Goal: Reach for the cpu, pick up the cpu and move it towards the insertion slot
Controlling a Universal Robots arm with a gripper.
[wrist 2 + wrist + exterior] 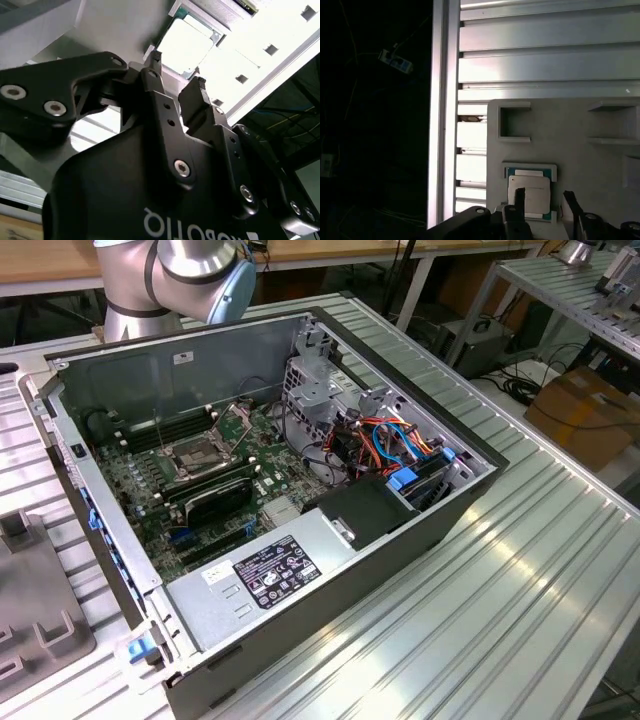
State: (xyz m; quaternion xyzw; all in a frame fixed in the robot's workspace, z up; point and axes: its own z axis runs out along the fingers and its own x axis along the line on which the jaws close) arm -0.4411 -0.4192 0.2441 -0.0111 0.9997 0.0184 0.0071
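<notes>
While the tool (179, 69) hangs over the cpu (530, 194), its two black fingers (160, 100) stand apart with nothing between them. In both wrist views the cpu lies flat in a framed square pocket of a pale grey holder plate (570, 125). Its pale metallic face is up and a thin teal edge shows round it. In the first wrist view one fingertip overlaps the cpu's face and the other sits just beside the pocket frame; contact can't be told. The holder plate rests on the ribbed aluminium desk (545, 65), near the desk's edge rail (444, 100).

In the exterior view the insertion slot (200, 455) sits on the green motherboard (140, 485) inside the open computer case (420, 540). It has a shiny frame round a dark centre, and a black finned block (215, 502) lies just beside it on the near side. The arm (170, 275) shows at the far edge, toward the exterior view's left. A cardboard box (585, 405) sits off the desk at the exterior view's right.
</notes>
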